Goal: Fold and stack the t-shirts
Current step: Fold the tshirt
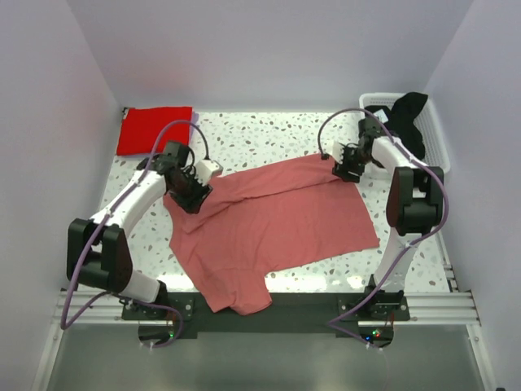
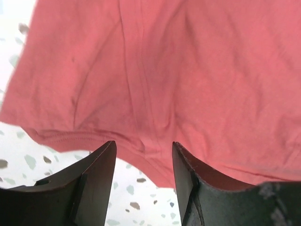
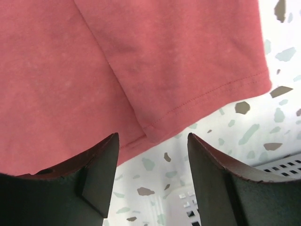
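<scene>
Salmon-pink t-shirt beneath left claw

Three t-shirts (a salmon-pink shirt, a red shirt, a black shirt), one white basket

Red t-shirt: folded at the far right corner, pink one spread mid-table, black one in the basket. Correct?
No. The red t-shirt sits folded at the far left corner, per the top external view. The pink t-shirt is spread mid-table and the black t-shirt is in the basket.
</scene>
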Robot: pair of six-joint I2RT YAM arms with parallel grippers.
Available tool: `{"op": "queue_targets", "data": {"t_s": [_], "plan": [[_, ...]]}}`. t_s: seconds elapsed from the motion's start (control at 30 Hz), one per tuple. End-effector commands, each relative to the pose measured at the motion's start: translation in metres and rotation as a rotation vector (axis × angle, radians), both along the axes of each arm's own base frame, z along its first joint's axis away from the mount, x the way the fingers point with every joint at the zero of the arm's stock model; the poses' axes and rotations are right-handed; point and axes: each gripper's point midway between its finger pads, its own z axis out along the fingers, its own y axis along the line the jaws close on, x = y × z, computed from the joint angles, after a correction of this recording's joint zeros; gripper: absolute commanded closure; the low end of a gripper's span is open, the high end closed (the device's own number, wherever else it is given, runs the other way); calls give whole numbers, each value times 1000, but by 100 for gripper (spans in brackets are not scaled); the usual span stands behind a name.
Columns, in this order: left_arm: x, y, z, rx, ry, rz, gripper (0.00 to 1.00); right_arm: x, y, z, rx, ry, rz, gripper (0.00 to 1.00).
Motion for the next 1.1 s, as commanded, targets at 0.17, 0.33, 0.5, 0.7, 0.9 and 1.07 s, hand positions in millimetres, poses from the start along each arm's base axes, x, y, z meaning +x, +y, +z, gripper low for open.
{"op": "queue_targets", "data": {"t_s": [0.17, 0.33, 0.5, 0.7, 0.9, 1.07], "plan": [[61, -52, 10, -223, -25, 26, 43, 17, 13, 48, 107, 38, -146, 51], [89, -75, 0, -320, 8, 63, 44, 19, 17, 46, 127, 58, -207, 65], [104, -78, -23, -314, 33, 95, 47, 15, 18, 45, 127, 75, -235, 71], [100, -85, -45, -300, 68, 76, 48, 13, 12, 39, 96, 71, -254, 71], [94, -95, -50, -321, 85, 45, 51, 14, 9, 37, 81, 67, -260, 72], [83, -104, -54, -328, 117, 25, 56, 16, 9, 37, 79, 60, -263, 72]]}}
